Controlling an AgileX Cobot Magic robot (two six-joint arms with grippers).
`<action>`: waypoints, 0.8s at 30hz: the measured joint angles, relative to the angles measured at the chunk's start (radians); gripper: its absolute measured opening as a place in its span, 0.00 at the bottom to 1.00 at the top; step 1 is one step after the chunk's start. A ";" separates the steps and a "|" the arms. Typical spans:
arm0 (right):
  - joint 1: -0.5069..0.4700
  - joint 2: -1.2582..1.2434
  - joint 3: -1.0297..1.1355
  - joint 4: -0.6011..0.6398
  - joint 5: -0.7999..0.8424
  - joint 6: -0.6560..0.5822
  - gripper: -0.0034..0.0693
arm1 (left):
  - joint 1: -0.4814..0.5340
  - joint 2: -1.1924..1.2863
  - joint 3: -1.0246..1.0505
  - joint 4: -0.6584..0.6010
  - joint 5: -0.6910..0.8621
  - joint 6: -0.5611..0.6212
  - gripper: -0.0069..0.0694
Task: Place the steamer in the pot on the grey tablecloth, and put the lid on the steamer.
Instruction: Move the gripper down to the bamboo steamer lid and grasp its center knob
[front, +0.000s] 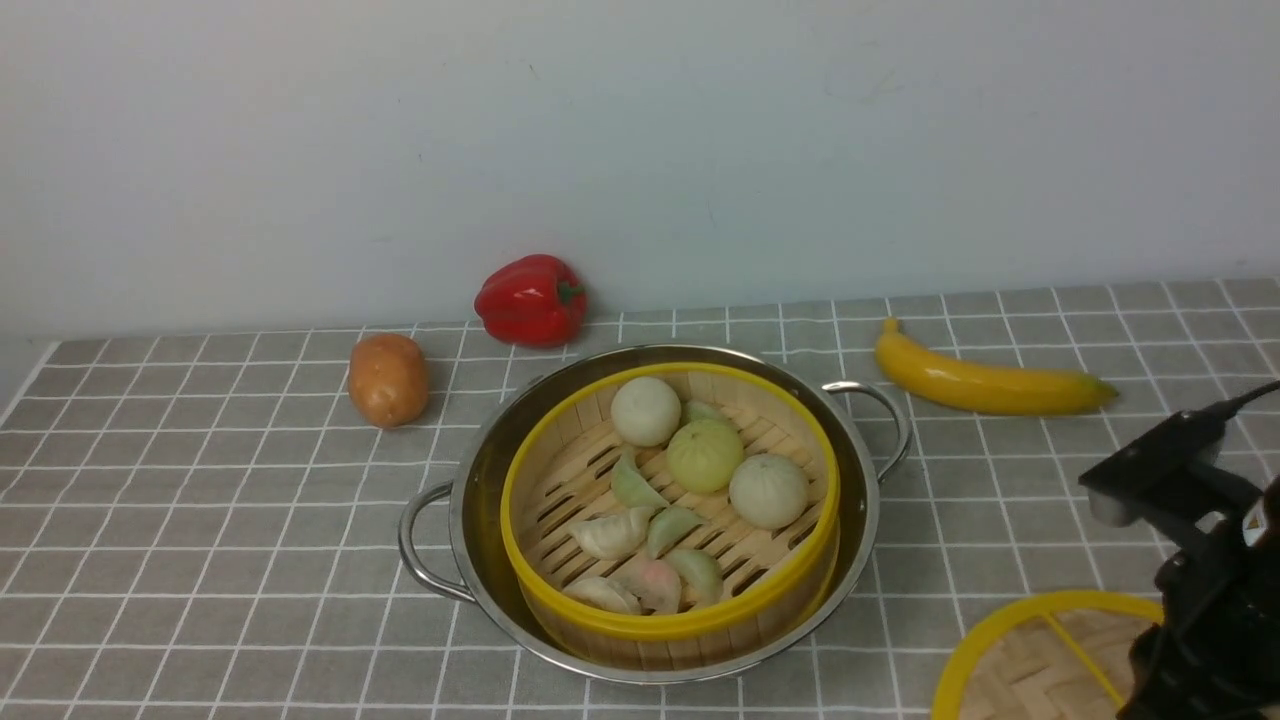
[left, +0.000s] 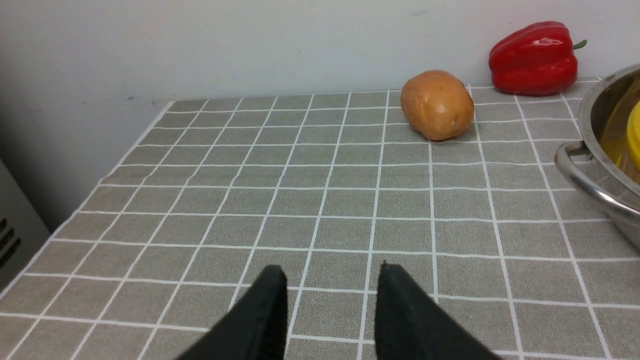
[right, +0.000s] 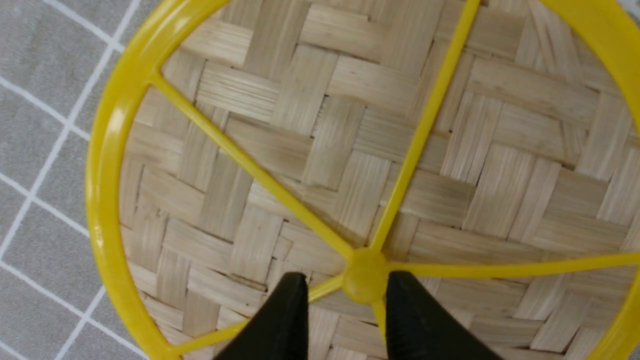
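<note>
Grey tablecloth (front: 200, 520) with thin white grid lines covers the whole surface. Sitting right on it: the pot (front: 468, 530) in the middle, a potato (front: 388, 380) and a red pepper (front: 530, 300) back-left near the wall (front: 640, 150), a banana (front: 985, 382) back-right, and the lid (front: 1040, 660) flat at the near right.

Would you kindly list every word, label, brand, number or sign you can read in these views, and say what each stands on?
No text can be read: the steamer, pot, lid, grey tablecloth, red pepper, potato and banana bear no print.
A small pale patch on the right arm is too small to read.
</note>
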 joint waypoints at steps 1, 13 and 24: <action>0.000 0.013 0.000 -0.002 -0.003 0.003 0.38 | 0.000 0.000 0.000 0.000 0.000 0.000 0.41; 0.000 0.076 -0.001 -0.040 -0.030 0.039 0.38 | 0.000 0.000 0.000 0.000 0.000 0.000 0.41; 0.000 0.101 -0.002 -0.038 -0.010 0.043 0.25 | 0.000 0.000 0.000 0.000 0.000 0.000 0.41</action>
